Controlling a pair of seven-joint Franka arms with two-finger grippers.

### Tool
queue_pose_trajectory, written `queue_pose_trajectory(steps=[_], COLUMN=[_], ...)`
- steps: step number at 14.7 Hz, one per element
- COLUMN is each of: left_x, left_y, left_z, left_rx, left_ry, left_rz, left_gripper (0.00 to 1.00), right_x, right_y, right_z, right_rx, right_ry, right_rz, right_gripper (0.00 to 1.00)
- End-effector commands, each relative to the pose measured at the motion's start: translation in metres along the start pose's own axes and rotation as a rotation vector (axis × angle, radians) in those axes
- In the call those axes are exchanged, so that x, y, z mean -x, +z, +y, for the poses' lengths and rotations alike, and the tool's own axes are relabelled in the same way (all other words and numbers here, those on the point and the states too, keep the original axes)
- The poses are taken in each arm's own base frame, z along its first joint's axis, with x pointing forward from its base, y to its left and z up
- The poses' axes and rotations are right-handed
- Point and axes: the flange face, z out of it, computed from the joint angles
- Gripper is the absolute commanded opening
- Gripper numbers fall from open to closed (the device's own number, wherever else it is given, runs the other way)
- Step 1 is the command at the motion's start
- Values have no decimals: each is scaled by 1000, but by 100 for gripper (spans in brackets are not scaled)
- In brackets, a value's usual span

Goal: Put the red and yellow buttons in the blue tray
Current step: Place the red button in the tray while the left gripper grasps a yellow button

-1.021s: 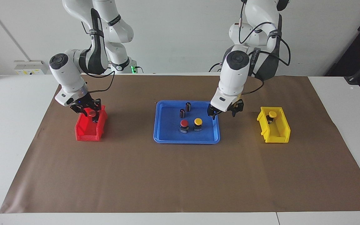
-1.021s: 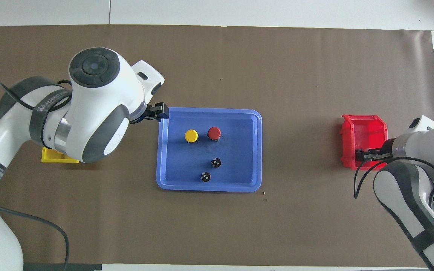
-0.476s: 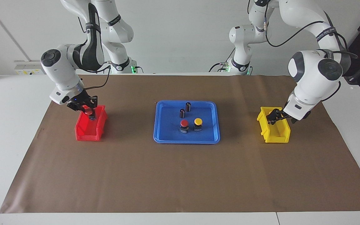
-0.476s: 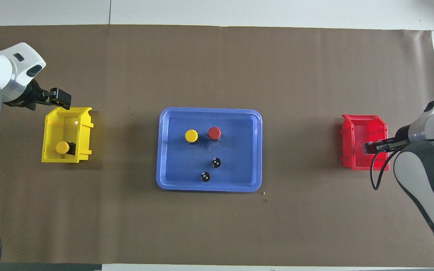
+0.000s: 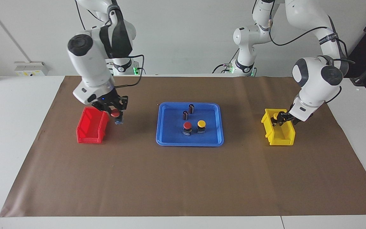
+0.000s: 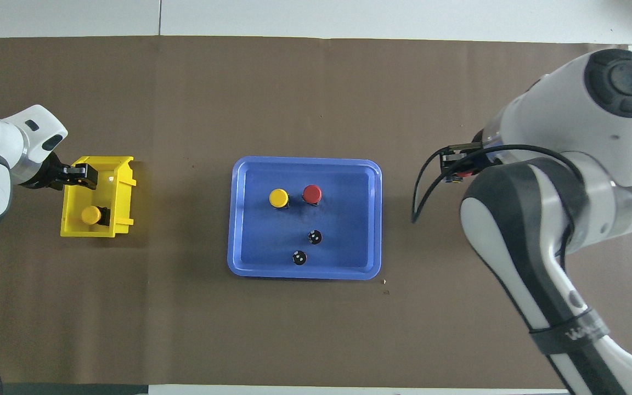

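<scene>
The right gripper's (image 5: 115, 112) jaws are closed on a red button (image 5: 115, 113), held up in the air over the brown paper (image 5: 183, 178) between the red bin (image 5: 91, 129) and the blue tray (image 5: 189, 142); in the overhead view the same gripper (image 6: 455, 167) shows only as a dark tip under the big white arm, which hides the red bin entirely there. The left gripper (image 5: 281, 119) is at the yellow bin (image 5: 278, 137), over the end of it farther from the robots in the overhead view (image 6: 81, 174); whether its jaws are apart or together cannot be told.

The blue tray lies in the middle of the desk (image 5: 11, 133), on the paper, between the two bins and well apart from each. Four things stand in it: one red button (image 6: 311, 193) and one yellow button (image 6: 278, 198) side by side, and nearer the robots two dark capless cylinders (image 6: 314, 237), close together. A second yellow button (image 6: 91, 215) sits in the yellow bin, at the end nearer the robots.

Counted: two red buttons, two yellow buttons, two dark cylinders, two small bins, one tray.

White lettering runs along a black band on the right arm (image 6: 583, 331), only partly legible.
</scene>
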Motion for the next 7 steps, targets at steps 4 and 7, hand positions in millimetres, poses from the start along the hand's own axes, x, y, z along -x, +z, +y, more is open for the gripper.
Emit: queue_pose_trajectory(steps=[4, 7], left_x=[27, 36], left_y=[10, 18], left_z=[3, 4], left_rx=[26, 25], left_ry=[5, 7], left_rz=[-15, -35], left_gripper=[67, 67], right_x=[-11, 5], right_y=[69, 93], right_z=[-89, -99], right_rx=[-21, -18], right_ry=[103, 84], right_rz=[29, 23], right_gripper=[18, 21])
